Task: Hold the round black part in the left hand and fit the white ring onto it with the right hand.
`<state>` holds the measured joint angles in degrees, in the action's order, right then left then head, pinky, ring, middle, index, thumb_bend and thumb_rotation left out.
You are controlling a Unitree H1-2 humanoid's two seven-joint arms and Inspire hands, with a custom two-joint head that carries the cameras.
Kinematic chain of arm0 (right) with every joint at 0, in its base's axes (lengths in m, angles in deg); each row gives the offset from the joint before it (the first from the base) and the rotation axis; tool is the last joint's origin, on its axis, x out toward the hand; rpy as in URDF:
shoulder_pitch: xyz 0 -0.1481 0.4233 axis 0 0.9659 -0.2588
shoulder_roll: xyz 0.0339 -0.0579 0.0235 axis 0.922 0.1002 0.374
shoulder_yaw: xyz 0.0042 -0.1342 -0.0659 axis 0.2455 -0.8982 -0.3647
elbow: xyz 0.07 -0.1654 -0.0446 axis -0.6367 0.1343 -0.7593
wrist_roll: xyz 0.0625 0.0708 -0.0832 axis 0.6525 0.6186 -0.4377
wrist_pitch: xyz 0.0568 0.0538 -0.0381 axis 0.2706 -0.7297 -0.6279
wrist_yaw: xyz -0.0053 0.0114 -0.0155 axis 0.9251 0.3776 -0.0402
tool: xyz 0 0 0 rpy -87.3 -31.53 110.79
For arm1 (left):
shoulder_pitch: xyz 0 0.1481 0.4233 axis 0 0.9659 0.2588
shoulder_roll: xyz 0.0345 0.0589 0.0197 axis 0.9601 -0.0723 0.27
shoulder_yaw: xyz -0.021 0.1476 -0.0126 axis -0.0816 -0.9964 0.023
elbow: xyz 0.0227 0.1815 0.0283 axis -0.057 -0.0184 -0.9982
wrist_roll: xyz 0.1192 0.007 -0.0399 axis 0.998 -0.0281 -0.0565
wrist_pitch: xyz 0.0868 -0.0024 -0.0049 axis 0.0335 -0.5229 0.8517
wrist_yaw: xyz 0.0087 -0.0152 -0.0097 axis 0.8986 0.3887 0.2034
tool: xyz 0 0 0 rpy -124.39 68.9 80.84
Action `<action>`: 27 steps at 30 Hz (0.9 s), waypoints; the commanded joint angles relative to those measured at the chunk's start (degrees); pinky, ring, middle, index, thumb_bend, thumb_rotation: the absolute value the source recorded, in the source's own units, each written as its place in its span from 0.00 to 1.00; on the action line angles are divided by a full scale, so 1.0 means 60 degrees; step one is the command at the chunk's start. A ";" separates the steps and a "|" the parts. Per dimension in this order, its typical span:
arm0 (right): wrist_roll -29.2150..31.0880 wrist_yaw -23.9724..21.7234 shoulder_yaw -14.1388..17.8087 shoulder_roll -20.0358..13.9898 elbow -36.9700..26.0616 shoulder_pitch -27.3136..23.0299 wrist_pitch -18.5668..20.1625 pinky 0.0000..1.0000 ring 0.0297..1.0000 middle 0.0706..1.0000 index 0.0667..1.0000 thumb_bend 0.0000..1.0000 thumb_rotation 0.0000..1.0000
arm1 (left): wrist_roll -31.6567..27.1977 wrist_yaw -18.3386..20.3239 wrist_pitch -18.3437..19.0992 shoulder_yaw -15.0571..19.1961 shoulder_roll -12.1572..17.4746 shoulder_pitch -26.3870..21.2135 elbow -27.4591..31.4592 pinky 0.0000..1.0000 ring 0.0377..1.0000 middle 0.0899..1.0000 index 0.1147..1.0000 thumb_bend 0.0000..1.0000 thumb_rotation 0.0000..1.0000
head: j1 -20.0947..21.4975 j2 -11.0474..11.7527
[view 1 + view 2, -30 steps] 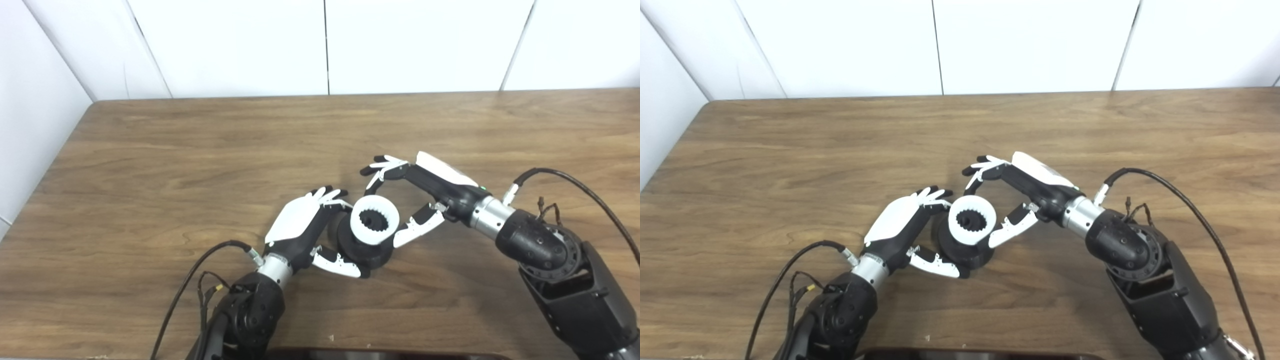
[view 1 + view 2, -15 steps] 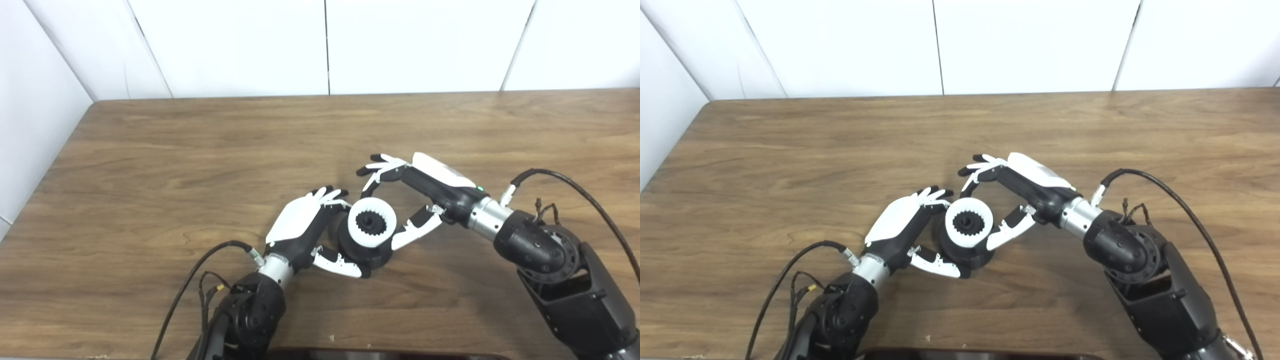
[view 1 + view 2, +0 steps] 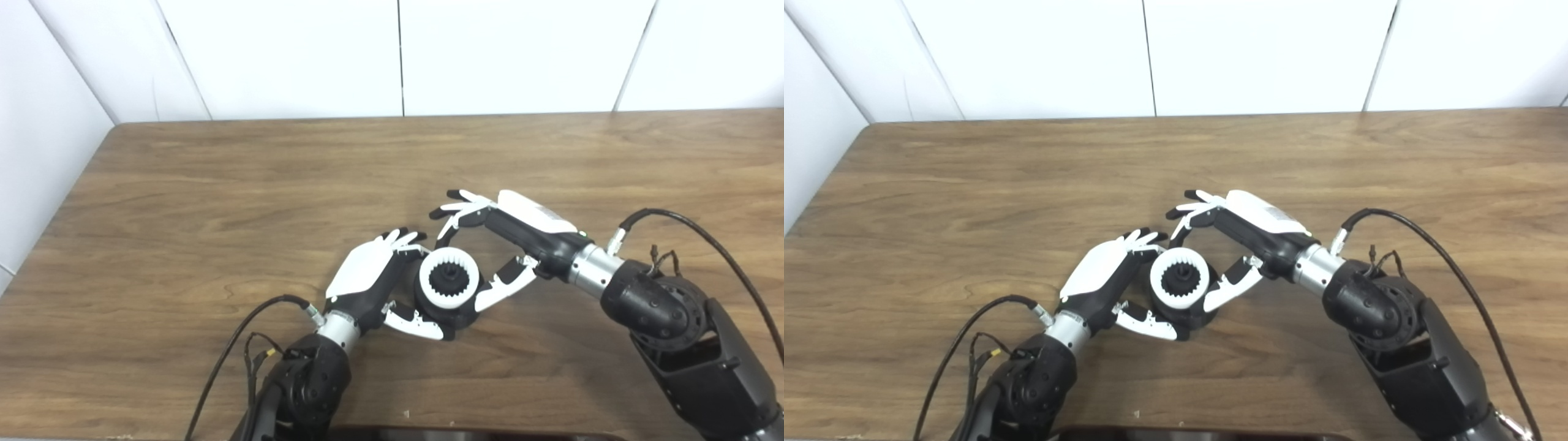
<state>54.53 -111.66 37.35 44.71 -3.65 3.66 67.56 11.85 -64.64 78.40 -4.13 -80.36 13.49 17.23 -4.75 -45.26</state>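
Observation:
The round black part point(image 3: 458, 316) rests on the wooden table point(image 3: 245, 184), gripped from the left by my left hand point(image 3: 367, 275), fingers behind it and thumb in front. The white toothed ring point(image 3: 427, 283) is held just above the black part by my right hand, whose black toothed hub shows through the ring's hole. My right hand point(image 3: 527, 229) reaches in from the right, thumb against the ring's right side and fingers curled over its far side. The same shows in the right eye view: ring point(image 3: 1159, 283), left hand point(image 3: 1099, 272), right hand point(image 3: 1258, 223).
Cables loop from both wrists, on the left point(image 3: 233, 343) and on the right point(image 3: 704, 226). A dark object point(image 3: 465, 433) lies at the table's near edge. White wall panels point(image 3: 398, 55) stand behind the table's far edge.
My right hand has moved left and towards me with the white ring. The ring went from tilted above the black part to being held more in line over it. The left hand has stayed put.

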 commanded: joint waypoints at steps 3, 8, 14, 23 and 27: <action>0.0073 -0.0007 0.0008 0.0018 0.0159 -0.0155 -0.0271 1.00 0.99 0.86 0.45 0.52 0.16 | 0.0179 0.0065 0.0117 -0.0083 0.0000 -0.0009 -0.0021 1.00 1.00 0.93 0.59 0.86 0.26 | -0.0023 -0.0026; 0.0122 0.0059 0.0048 0.0021 0.0316 -0.0139 -0.0304 1.00 0.99 0.86 0.45 0.52 0.16 | 0.0236 0.0082 0.0136 -0.0105 0.0012 -0.0017 -0.0009 1.00 1.00 0.93 0.59 0.86 0.26 | -0.0020 -0.0017; 0.0220 0.0165 0.0167 0.0044 0.0383 -0.0167 -0.0346 1.00 0.98 0.85 0.45 0.52 0.16 | 0.0203 0.0030 0.0099 -0.0093 -0.0005 -0.0005 -0.0054 1.00 1.00 0.93 0.59 0.86 0.26 | -0.0009 -0.0010; 0.0420 0.0164 0.0391 0.0012 0.0394 -0.0249 -0.0295 1.00 0.98 0.85 0.45 0.52 0.16 | 0.0186 0.0029 0.0134 -0.0088 -0.0045 0.0018 -0.0084 1.00 1.00 0.93 0.59 0.86 0.25 | -0.0009 -0.0008; 0.0436 0.0163 0.0475 0.0023 0.0415 -0.0262 -0.0223 1.00 0.97 0.85 0.46 0.52 0.16 | 0.0189 0.0003 0.0135 -0.0079 -0.0056 0.0039 -0.0078 1.00 1.00 0.93 0.59 0.86 0.25 | -0.0023 -0.0008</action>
<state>56.69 -111.04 39.25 45.21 -0.25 3.66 66.73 11.93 -64.74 78.42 -4.18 -80.56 13.57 17.23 -4.83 -45.26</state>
